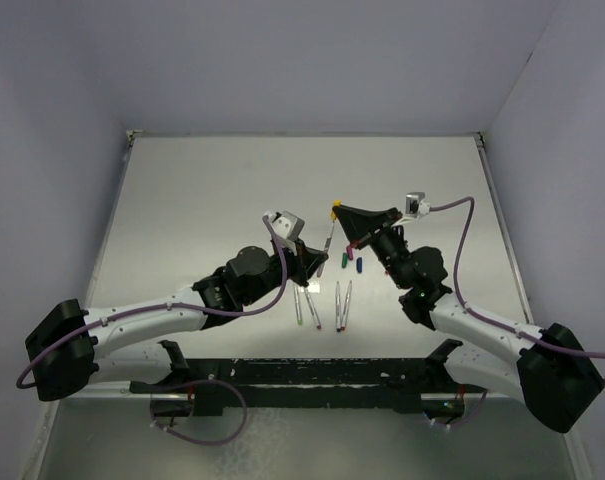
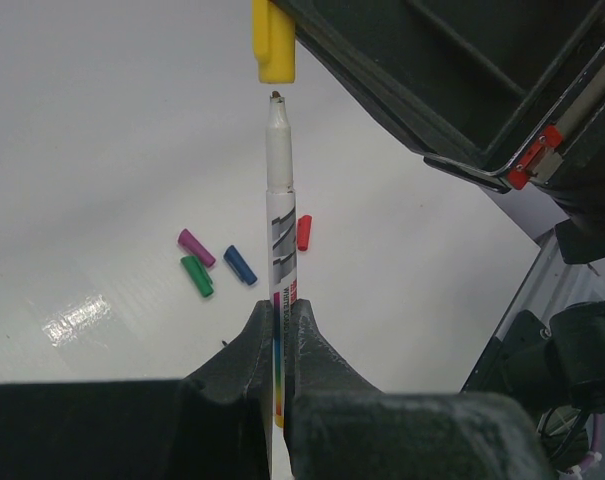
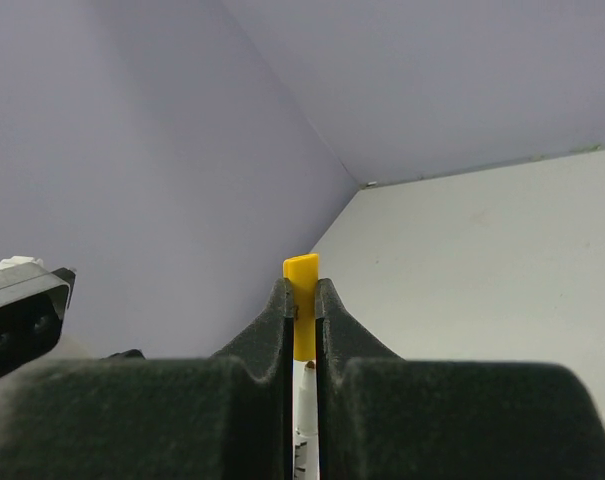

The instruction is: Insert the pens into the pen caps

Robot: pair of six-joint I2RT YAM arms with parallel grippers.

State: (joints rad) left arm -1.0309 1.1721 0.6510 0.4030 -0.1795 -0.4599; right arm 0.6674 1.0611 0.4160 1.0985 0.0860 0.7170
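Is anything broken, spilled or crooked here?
Nothing looks wrong. The left tool grips a pen, its tip just short of the yellow cap held by the right tool. The four loose caps lie scattered on the table, undamaged.

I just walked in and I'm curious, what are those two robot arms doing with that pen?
The left gripper is shut on a thin white marker pen, pointing its tip at a stubby yellow plastic cap pinched in the right gripper. The tip sits just short of the cap's opening, so it isn't in yet. Four other caps lie loose on the white table, with four more pens nearby.
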